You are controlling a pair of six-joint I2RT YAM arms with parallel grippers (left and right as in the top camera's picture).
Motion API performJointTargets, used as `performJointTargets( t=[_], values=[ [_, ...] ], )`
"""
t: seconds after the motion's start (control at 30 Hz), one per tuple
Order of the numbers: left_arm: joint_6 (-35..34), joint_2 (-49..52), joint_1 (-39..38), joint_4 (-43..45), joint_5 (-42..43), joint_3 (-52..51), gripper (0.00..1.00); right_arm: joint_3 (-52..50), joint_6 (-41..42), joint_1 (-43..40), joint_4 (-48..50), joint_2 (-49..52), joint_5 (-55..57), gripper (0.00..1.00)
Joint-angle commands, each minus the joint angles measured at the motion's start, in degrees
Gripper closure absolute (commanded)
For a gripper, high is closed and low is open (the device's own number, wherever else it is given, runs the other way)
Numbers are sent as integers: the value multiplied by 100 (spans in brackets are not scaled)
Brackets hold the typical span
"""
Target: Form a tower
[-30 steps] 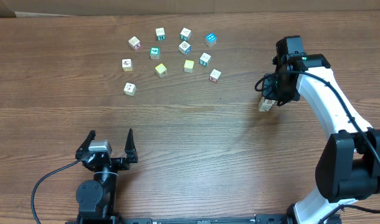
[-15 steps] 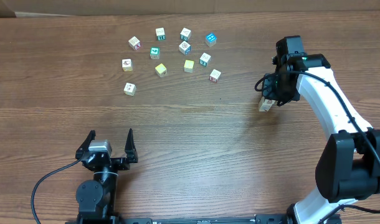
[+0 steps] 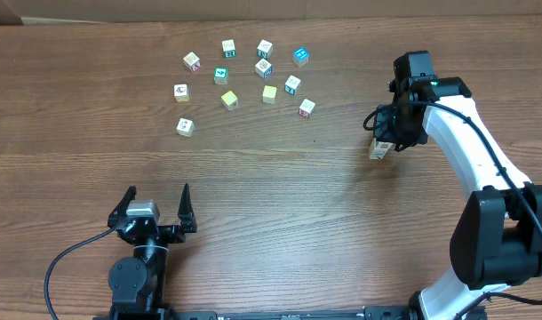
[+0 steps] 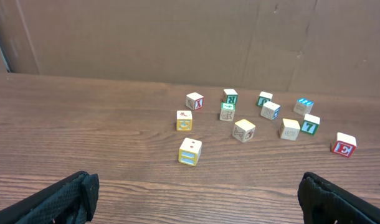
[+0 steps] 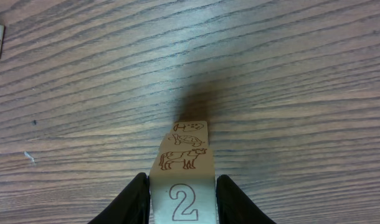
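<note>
Nothing is visibly shifting on the worktop (image 3: 280, 213) since a second ago. Right claw (image 5: 182, 205) is hanging over the tower (image 3: 379, 149) right of centre, its fingers (image 5: 135, 200) flanking the top cube marked 2; whether they are gripping it or standing just clear cannot be told. Left claw (image 3: 158, 196) is resting spread wide by the near edge. Loose cubes (image 3: 264, 68) are lying scattered toward the far edge.

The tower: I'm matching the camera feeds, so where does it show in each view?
Overhead: the tower stands right of centre, under the right gripper.
Left wrist: not in it.
Right wrist: bottom centre, between the gripper's fingers.
Shared landmark: the red E cube, the loose cube nearest the tower overhead, is at the far right in the left wrist view.
</note>
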Motion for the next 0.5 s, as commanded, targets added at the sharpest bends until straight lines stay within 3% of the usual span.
performJointTargets(
  t=[0.0,0.47],
  values=[
    [164,-50,-20,15,11,-24,0,-24,2,13,22,-52,-11,67],
    [164,-50,-20,17,11,-24,0,-24,2,13,22,-52,-9,70]
  ],
)
